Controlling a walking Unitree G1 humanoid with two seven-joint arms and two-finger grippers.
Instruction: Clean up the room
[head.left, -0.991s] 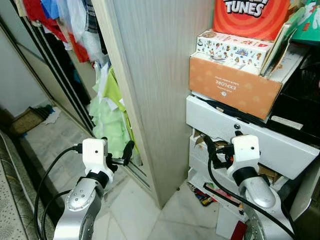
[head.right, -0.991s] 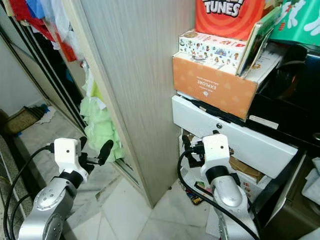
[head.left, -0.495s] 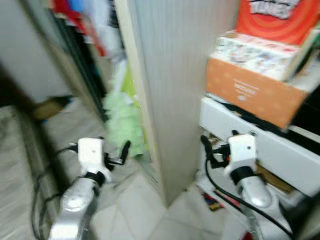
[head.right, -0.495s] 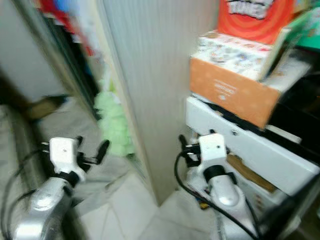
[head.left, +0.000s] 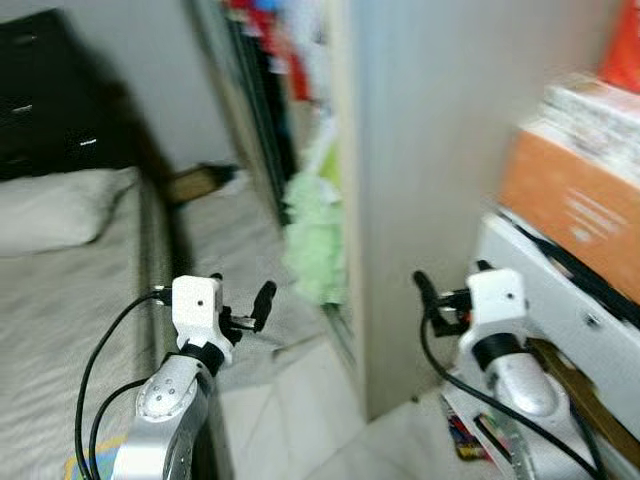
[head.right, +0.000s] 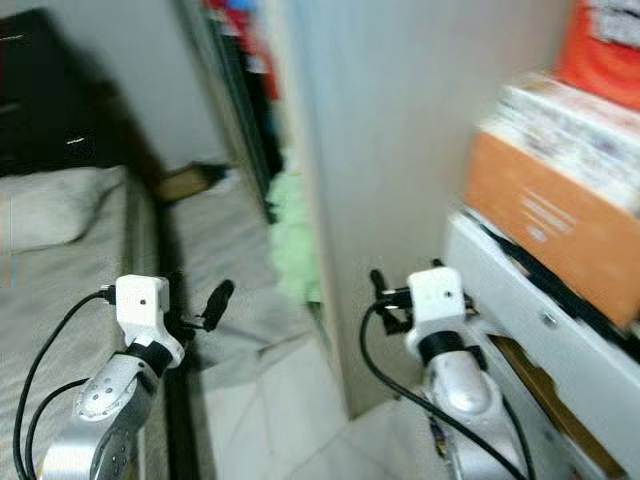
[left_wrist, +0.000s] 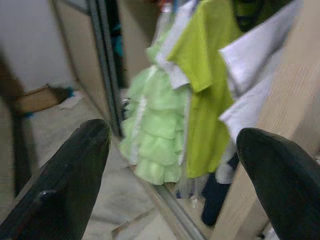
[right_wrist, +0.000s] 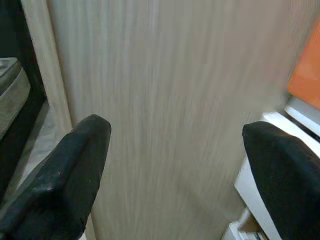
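The picture is blurred. Pale green frilly clothes (head.left: 315, 245) hang low in the gap of a sliding wardrobe, with a lime-green shirt (left_wrist: 210, 75) and white garments beside them. My left gripper (head.left: 245, 300) is held at waist height in front of those clothes, apart from them, open and holding nothing. My right gripper (head.left: 445, 290) is open too, close to the pale wooden wardrobe side panel (right_wrist: 165, 100) and holding nothing.
A bed with a grey cover (head.left: 70, 300) and a pillow (head.left: 55, 210) lies at the left, with a black headboard (head.left: 50, 100) behind it. At the right, an orange box (head.left: 575, 215) sits on a white drawer unit (head.left: 560, 310). A flat brown item (head.left: 195, 183) lies on the tiled floor farther back.
The whole view has swung to the left: the bed, pillow and headboard have come in and the stacked boxes have slid to the right edge. Both grippers keep their open pose.
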